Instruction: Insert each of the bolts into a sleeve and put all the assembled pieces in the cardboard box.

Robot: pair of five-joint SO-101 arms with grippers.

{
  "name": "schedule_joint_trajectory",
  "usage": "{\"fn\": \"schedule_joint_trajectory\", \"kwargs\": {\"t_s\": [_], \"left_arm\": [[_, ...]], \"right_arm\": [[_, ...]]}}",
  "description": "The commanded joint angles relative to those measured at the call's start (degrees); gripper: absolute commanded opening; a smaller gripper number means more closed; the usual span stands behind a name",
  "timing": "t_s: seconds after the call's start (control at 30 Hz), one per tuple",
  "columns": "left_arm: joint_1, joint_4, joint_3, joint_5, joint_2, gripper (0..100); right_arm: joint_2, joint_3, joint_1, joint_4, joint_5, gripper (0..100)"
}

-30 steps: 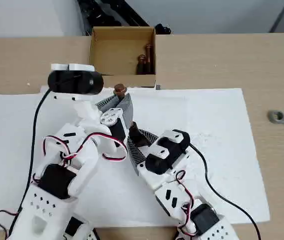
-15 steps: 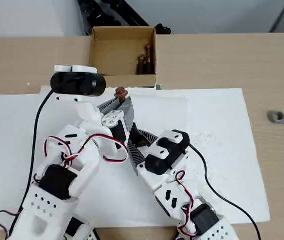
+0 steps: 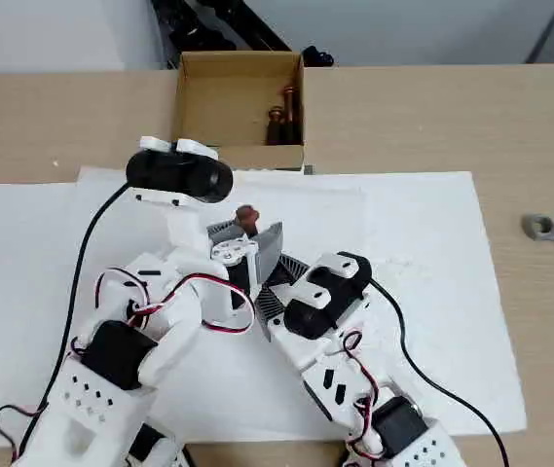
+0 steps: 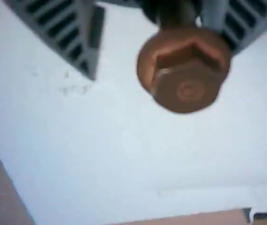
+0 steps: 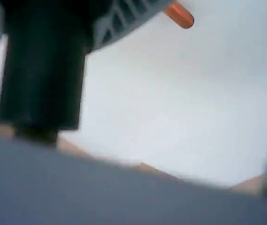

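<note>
Now | left pincer (image 3: 247, 232) grips bolt (image 4: 184, 70) | right pincer (image 3: 269, 282) grips sleeve (image 5: 39, 70) | white sheet (image 3: 423, 253) on wooden table (image 3: 432, 117) (cardboard box (image 3: 220, 97) behind)

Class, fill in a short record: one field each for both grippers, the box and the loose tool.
left gripper: shut on a bolt over the white paper
right gripper: shut on a dark sleeve, beside the left gripper
cardboard box: assembled pieces stand at its right wall
wrench: on the table, right of the paper
</note>
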Motion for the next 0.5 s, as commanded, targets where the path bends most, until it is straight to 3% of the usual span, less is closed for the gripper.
{"fn": "schedule_joint_trajectory", "kwargs": {"t_s": [0.0, 0.2, 0.27, 0.47], "left_arm": [[-1.67, 3.25, -3.30, -0.62, -0.09, 19], [-6.86, 14.42, -11.65, -0.97, 0.26, 24], [-7.47, 17.41, -14.02, -4.22, 0.26, 24], [-14.95, 19.87, -17.27, -6.51, 0.26, 23]], "right_arm": [[-1.19, -1.05, -0.13, -0.31, -0.26, 0.4], [-0.92, -1.76, 0.04, -0.22, -0.26, 0.4], [-0.66, -2.64, 1.01, -0.22, -0.26, 0.4], [2.24, -5.98, 5.23, -0.13, -0.18, 0.3]]}}
